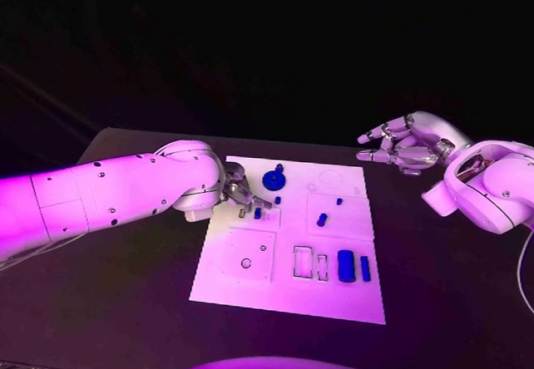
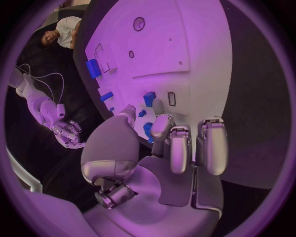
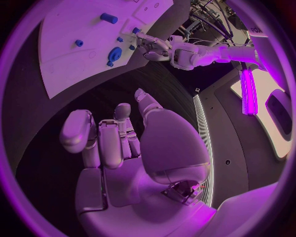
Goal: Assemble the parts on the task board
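The white task board (image 1: 288,290) lies in the middle of the black table. My left hand (image 1: 245,197) hangs over the board's far left part, fingers bent downward and apart. Its fingertips (image 2: 159,109) end right beside a small blue block (image 2: 148,98), which lies on the board next to a little rectangular slot (image 2: 171,98); nothing sits between the fingers. A blue round part (image 1: 275,182) stands just beyond that hand. Small blue pieces (image 1: 322,220) lie mid-board. A blue cylinder (image 1: 346,265) and a blue bar (image 1: 365,268) lie at the near right. My right hand (image 1: 404,144) is raised off the board's far right corner, fingers spread, holding nothing.
Near the front of the board there is a square recess with two round holes (image 1: 247,262), and beside it two rectangular cut-outs (image 1: 303,261). Bare black table (image 1: 116,310) surrounds the board on all sides. A cable (image 1: 525,273) runs along the right edge.
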